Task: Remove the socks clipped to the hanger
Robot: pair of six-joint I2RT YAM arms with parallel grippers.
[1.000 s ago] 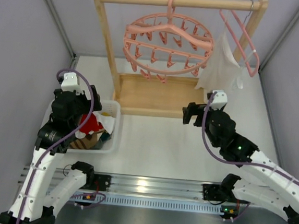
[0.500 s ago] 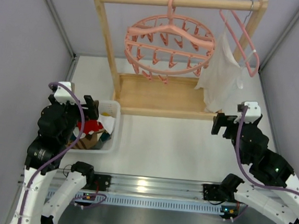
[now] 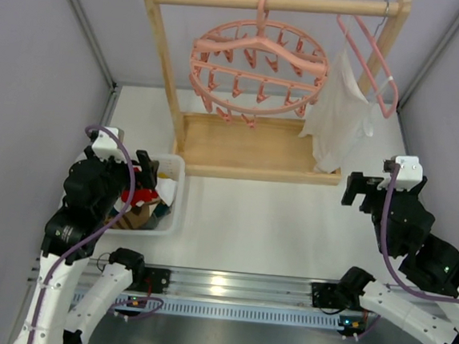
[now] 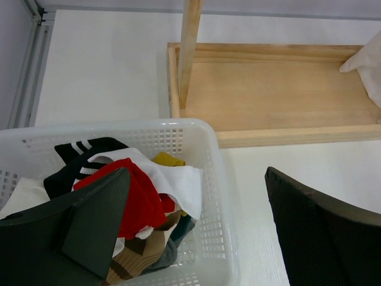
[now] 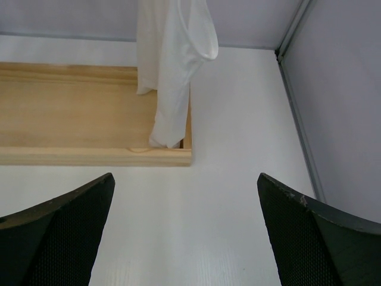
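The salmon-pink ring hanger (image 3: 259,68) hangs by its hook from the wooden rack's top bar, and I see no socks on its clips. The socks lie piled in a white plastic basket (image 3: 169,215) at the left: a red one (image 4: 140,199), a black one with white stripes (image 4: 83,152), and white, yellow and tan ones. My left gripper (image 3: 138,182) is open and empty above the basket's right side (image 4: 196,238). My right gripper (image 3: 356,191) is open and empty over the bare table in front of the rack's right end (image 5: 187,238).
The wooden rack (image 3: 163,61) stands on a wooden base tray (image 3: 248,145) at the back. A large white cloth garment (image 3: 338,121) hangs from a plain pink coat hanger (image 3: 376,60) on the right, down to the base (image 5: 169,71). Grey walls close both sides.
My right arm has drawn back to the right, away from the rack. My left arm has shifted near the basket, still over it. The ring hanger has swayed slightly.
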